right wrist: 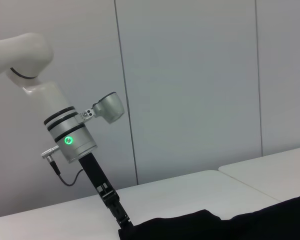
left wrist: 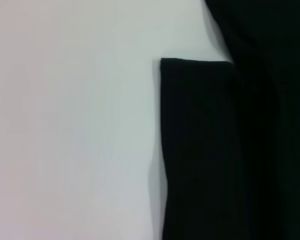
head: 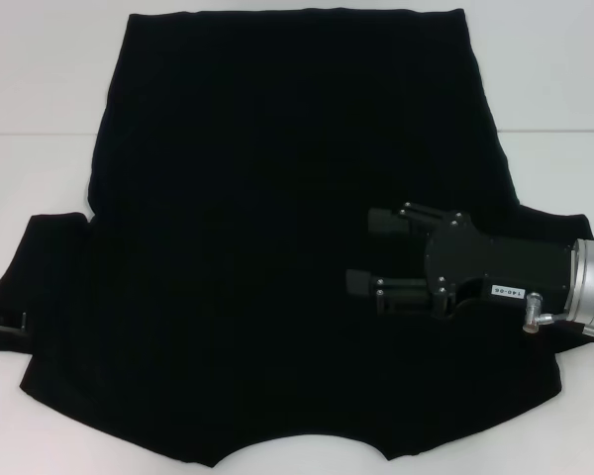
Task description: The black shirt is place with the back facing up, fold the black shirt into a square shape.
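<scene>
A white table (head: 40, 89) is seen carrying the black shirt (head: 277, 228), which is spread flat across most of it. The hem is laid at the far side and the curved neckline at the near edge. Bare white surface is left visible at the far left and far right corners.
</scene>
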Controlling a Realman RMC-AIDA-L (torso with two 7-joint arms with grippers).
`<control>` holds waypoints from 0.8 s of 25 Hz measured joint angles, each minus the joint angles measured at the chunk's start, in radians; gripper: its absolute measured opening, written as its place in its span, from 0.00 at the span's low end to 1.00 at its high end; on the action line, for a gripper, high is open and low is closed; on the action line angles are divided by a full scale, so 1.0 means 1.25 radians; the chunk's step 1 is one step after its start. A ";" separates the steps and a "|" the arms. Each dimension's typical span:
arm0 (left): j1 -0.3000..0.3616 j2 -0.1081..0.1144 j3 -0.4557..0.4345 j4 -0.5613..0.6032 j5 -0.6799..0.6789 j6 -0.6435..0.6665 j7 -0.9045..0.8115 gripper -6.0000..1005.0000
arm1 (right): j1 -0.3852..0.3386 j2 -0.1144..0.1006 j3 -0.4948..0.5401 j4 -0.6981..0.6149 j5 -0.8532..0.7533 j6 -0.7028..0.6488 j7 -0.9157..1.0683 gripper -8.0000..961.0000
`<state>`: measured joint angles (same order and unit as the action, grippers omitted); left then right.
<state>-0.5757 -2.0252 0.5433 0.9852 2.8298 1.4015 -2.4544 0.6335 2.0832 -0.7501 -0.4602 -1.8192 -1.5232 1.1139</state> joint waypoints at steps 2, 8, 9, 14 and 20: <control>0.001 0.000 0.000 -0.001 0.001 -0.003 0.000 0.87 | 0.000 0.000 0.000 0.000 0.000 0.000 0.000 0.95; 0.003 -0.001 0.003 -0.002 0.006 -0.009 0.000 0.87 | 0.000 0.000 0.000 0.000 0.000 0.000 0.000 0.95; 0.003 -0.002 0.004 -0.003 0.008 -0.009 0.000 0.87 | 0.000 0.000 0.000 0.000 0.000 0.000 0.000 0.95; 0.003 -0.004 0.006 -0.003 0.013 -0.008 0.000 0.87 | 0.000 0.000 0.000 0.000 0.000 0.000 0.000 0.95; -0.001 -0.005 0.006 -0.004 0.009 0.003 0.005 0.87 | 0.000 0.000 0.000 0.000 0.000 0.000 0.000 0.95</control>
<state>-0.5774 -2.0319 0.5508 0.9803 2.8410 1.4057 -2.4481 0.6336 2.0828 -0.7501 -0.4602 -1.8193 -1.5232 1.1136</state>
